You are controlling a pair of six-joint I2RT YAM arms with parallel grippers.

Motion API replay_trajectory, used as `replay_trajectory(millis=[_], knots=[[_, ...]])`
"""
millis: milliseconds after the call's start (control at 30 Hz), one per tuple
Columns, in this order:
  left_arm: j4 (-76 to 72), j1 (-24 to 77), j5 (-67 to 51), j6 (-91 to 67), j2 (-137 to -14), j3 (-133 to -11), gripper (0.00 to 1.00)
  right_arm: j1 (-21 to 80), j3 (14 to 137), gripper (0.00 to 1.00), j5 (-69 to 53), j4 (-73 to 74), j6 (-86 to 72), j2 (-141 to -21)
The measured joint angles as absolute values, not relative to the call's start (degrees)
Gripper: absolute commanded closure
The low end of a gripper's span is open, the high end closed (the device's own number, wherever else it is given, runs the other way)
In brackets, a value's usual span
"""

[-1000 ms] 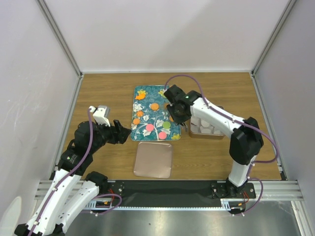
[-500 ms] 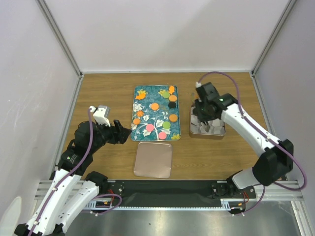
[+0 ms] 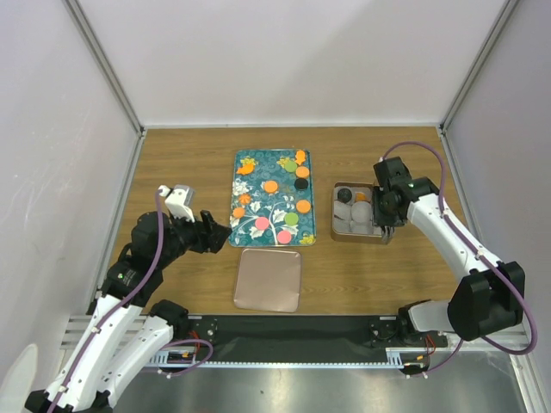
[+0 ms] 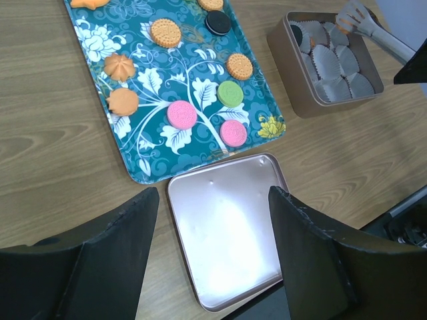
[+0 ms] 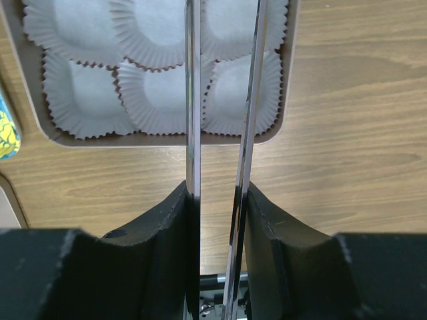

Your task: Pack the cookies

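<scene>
The right end effector [image 3: 385, 209] is clenched on a pair of tongs [image 5: 192, 100]. It sits by the right edge of the tin [image 4: 293, 73], right of middle in the top view. In the left wrist view, at the upper right, the tong tips seem to pinch a bit of orange [image 4: 343, 25], most likely a cookie, just above the paper cups [image 5: 80, 93]. A black cookie [image 3: 343, 194] lies in the tin's upper left corner. The other cookies [image 4: 181, 114] lie on the tray [image 4: 193, 148] in the middle of the frame. The left end effector [image 4: 212, 200] is released and holds nothing, hanging to the left of the lid [image 4: 227, 253] on the surface [image 4: 60, 167]. To do this step well, I think the tips should go down into one empty cup, not onto a rim. Then the tongs should let go slowly and lift straight up, so the thin paper does not catch and tip.
</scene>
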State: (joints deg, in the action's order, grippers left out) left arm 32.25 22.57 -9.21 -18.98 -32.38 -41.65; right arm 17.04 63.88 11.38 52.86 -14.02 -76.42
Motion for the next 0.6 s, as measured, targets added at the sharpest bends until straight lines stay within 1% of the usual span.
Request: replay_trajectory(millis=[533,600], knots=[[32.2,23.7,-9.3,-19.0,-32.7,-41.6,0.27,15.0,63.4,0.66,11.5,51.5,-14.6,-77.4],[32.2,23.7,-9.3,-19.0,-32.7,-41.6,0.27,15.0,62.9,0.63,11.3,51.2,-14.6,-77.5]])
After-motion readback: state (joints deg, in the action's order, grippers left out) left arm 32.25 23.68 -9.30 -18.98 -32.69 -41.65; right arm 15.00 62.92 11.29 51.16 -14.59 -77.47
